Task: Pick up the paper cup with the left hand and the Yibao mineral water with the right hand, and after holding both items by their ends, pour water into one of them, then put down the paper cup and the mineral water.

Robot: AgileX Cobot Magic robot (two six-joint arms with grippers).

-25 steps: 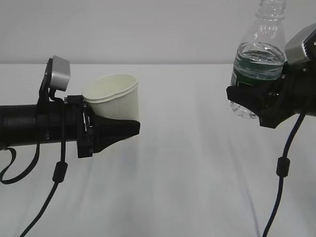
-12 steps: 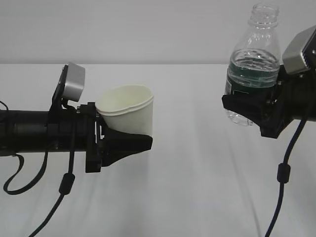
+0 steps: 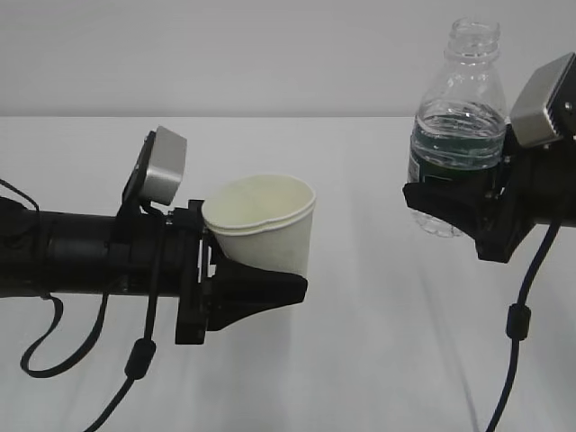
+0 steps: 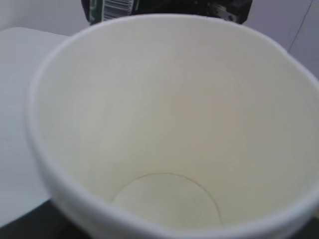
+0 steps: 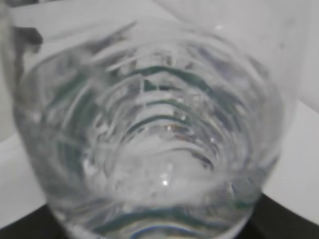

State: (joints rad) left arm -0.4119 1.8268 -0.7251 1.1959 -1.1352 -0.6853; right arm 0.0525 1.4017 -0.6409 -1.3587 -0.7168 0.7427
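Observation:
The white paper cup (image 3: 263, 222) is held upright above the table, mouth up, with my left gripper (image 3: 256, 286) shut round its lower part. Its cream, empty inside (image 4: 164, 129) fills the left wrist view and hides the jaws there. To the right and higher, the capless Yibao mineral water bottle (image 3: 457, 126) with its dark green label stands nearly upright, and my right gripper (image 3: 450, 205) is shut on its lower half. The bottle's clear ribbed body (image 5: 149, 134) fills the right wrist view. A gap of bare table separates cup and bottle.
The white table (image 3: 360, 360) stretches under both arms. Black cables (image 3: 513, 324) hang from each wrist. A plain grey wall stands behind. The bottle's label and the right gripper's black body show past the cup's far rim (image 4: 112, 7) in the left wrist view.
The left arm has carried the cup to the right and a little lower. The right arm has brought the bottle down and slightly left, closer to the cup.

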